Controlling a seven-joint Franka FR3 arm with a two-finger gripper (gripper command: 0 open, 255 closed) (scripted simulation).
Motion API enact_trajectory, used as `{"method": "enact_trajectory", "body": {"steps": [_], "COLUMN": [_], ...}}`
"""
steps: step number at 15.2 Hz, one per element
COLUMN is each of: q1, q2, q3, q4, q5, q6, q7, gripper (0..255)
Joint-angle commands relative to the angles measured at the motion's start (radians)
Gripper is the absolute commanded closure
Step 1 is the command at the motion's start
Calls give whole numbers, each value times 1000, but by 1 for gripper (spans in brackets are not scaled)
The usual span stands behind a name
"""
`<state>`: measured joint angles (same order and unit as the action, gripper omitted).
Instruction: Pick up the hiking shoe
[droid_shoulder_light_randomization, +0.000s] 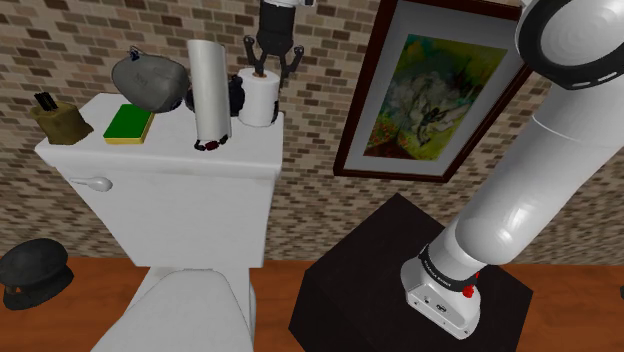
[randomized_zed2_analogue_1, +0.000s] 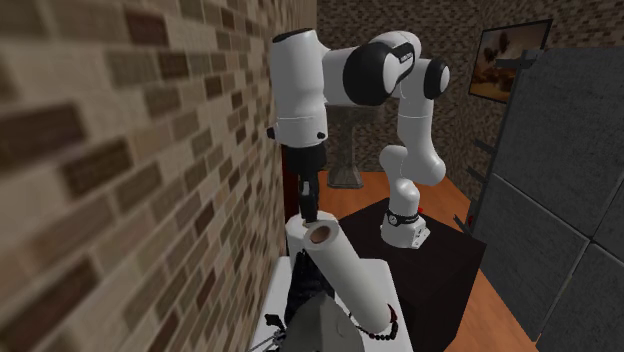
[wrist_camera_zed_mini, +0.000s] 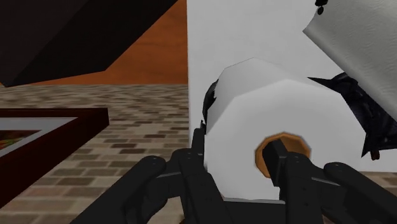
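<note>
Hanging over the toilet tank (droid_shoulder_light_randomization: 170, 175), the gripper (droid_shoulder_light_randomization: 270, 68) holds its fingers (wrist_camera_zed_mini: 280, 159) fairly wide apart, astride the wall of a toilet roll (droid_shoulder_light_randomization: 258, 100). One tip sits in the brown core and the other is outside the paper. In the shoulder view, the dark shoe (droid_shoulder_light_randomization: 236, 97) lies at nine o'clock from that roll, just beside it, mostly hidden behind a tall white paper roll (droid_shoulder_light_randomization: 208, 85). Farther toward nine o'clock sit a grey pouch (droid_shoulder_light_randomization: 150, 80) and a green sponge (droid_shoulder_light_randomization: 129, 123).

Black hiking shoe (droid_shoulder_light_randomization: 235, 96), on toilet tank (droid_shoulder_light_randomization: 170, 185), behind upright white roll (droid_shoulder_light_randomization: 210, 85)
</note>
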<state>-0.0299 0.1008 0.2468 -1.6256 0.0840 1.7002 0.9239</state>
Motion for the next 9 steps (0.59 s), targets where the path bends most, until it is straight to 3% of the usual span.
{"method": "enact_trajectory", "body": {"steps": [1, 9], "q1": [1, 3], "q2": [3, 18], "q3": [0, 2], "q4": [31, 133], "q5": [-1, -5], "q6": [-27, -114], "q7": [3, 13], "gripper": [255, 255]}}
